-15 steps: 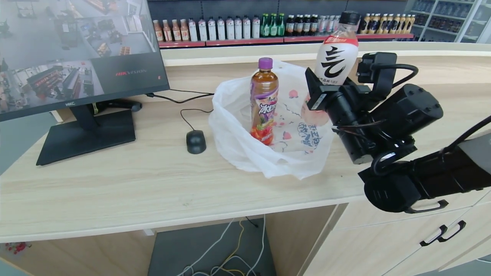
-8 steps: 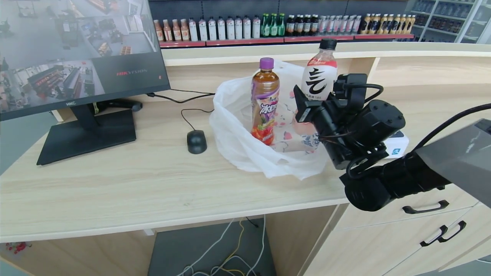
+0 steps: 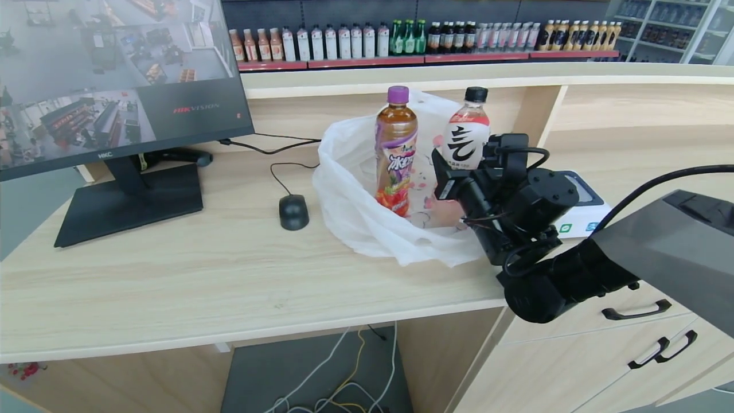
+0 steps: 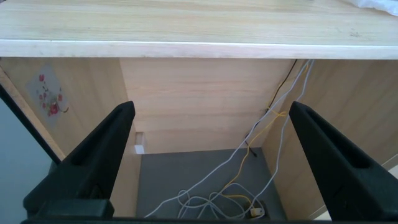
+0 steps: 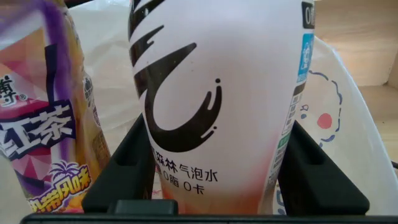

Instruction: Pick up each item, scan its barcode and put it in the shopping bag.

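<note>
White bottle (image 3: pixel 465 135): clenched in right hand (image 3: pixel 451 184), upright, base within shopping bag (image 3: pixel 355 218), not yet let go. Tea bottle (image 3: pixel 394 155): just beside that hand, already bagged. Left hand (image 4: pixel 211 155): released, low before desk (image 3: pixel 172 275). Remaining, likely: release, withdrawal.

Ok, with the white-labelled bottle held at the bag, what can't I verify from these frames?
1. Base of the white-labelled, black-capped plastic bottle: head view, hidden by the right gripper and the white plastic shopping bag; touchdown cannot be told.
2. Its cap: right wrist view, cut off by the edge.
3. The white box with a dark top: head view, partly covered by the right arm.
</note>
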Controlling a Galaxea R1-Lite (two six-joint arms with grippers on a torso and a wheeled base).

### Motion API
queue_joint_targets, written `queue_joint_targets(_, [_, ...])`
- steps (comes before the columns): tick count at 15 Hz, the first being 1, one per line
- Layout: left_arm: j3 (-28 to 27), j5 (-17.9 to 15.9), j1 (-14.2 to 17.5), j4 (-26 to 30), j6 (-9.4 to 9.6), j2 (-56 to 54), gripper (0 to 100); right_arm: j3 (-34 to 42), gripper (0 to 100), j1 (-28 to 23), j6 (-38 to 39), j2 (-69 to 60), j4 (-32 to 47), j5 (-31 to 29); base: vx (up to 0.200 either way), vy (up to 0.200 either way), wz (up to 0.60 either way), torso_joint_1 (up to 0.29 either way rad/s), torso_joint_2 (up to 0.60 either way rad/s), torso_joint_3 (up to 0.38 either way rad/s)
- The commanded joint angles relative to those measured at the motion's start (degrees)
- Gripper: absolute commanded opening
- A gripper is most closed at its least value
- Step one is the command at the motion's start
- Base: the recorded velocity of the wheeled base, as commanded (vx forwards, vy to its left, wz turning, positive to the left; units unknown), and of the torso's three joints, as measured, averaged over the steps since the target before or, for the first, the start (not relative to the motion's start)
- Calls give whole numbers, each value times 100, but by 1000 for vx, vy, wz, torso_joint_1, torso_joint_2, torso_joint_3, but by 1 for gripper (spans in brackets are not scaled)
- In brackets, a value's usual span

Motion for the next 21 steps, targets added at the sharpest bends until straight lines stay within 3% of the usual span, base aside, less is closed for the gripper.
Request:
queue_joint_targets(1, [0, 1, 2, -1, 2, -2, 100, 12, 0, -3, -26, 96, -6, 6, 0, 0, 0, 0, 0, 0])
queue_joint_targets(21, [0, 1, 2, -1, -15, -2, 100, 390, 0, 287, 1, 8, -85, -47, 0, 0, 0, 0, 0, 0])
